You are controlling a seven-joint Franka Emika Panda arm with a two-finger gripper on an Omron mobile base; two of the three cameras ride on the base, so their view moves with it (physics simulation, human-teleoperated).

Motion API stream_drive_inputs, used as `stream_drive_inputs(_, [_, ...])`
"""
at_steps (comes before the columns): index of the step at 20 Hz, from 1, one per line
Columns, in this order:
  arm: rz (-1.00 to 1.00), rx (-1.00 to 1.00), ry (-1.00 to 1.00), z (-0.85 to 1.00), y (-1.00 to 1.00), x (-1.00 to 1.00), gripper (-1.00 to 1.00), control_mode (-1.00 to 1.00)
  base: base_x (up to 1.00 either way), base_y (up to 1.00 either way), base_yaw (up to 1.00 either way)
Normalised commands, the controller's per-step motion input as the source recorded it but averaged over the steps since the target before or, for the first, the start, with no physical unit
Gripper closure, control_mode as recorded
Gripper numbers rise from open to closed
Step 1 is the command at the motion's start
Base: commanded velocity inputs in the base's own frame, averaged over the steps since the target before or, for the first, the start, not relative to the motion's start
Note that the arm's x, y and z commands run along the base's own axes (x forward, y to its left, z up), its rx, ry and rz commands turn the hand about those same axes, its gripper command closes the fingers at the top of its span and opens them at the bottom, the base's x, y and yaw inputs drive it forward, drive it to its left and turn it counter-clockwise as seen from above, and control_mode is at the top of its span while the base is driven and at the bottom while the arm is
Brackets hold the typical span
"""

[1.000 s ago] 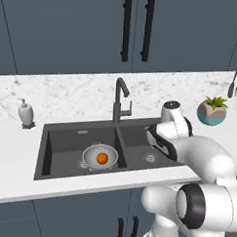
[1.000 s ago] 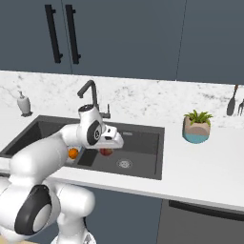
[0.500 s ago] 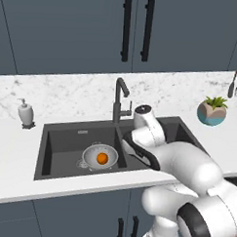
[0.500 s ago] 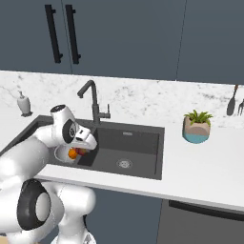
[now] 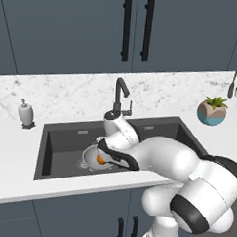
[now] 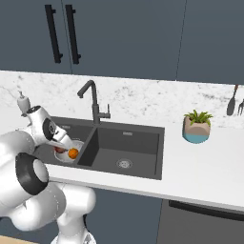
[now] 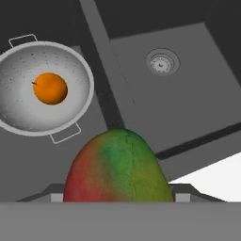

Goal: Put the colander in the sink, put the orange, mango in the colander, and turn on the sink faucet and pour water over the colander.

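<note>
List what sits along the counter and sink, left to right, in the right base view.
Soap dispenser → colander holding the orange → sink faucet → drain of the right basin → potted plant → hanging utensils.

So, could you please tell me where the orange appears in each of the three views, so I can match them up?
Left base view: the orange sits in the colander, just left of the arm, in the sink's left basin.
Right base view: it lies in the colander at the left, beside the arm.
Hand view: it is at upper left, inside the colander.
Shared landmark: the colander, in all three views.
</note>
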Motion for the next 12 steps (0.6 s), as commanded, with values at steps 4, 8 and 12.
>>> stream_drive_inputs(4, [-0.1,0.0,0.0,-0.15,0.82,0.55,1.0,-1.0,0.0,0.0,0.0])
stream_drive_inputs(8, [-0.09,0.0,0.05,-0.24,0.66,0.69,1.0,-1.0,0.0,0.0,0.0])
stream_drive_inputs(12, [-0.08,0.0,0.1,-0.33,0.39,0.65,1.0,-1.0,0.0,0.0,0.0])
